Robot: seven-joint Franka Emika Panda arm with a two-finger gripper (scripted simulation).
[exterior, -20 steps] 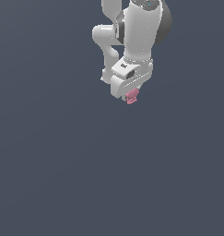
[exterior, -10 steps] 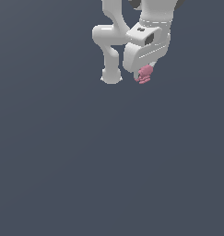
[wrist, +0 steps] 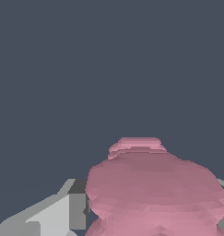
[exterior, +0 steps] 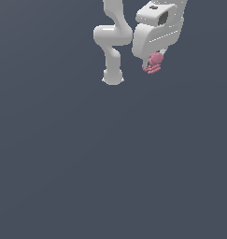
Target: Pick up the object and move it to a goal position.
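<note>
One white gripper (exterior: pixel 153 61) of yours is hanging high at the exterior view's right, its jaws clamping the pink knobbly object (exterior: pixel 154 64), which is filling the lower middle and right of the wrist view (wrist: pixel 155 193).

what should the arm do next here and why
Probably keep carrying the pink object toward the goal, jaws kept shut. It hangs under the gripper and fills the space between the fingers in the wrist view, so it looks held. No goal marker shows, so the direction cannot be told.
</note>
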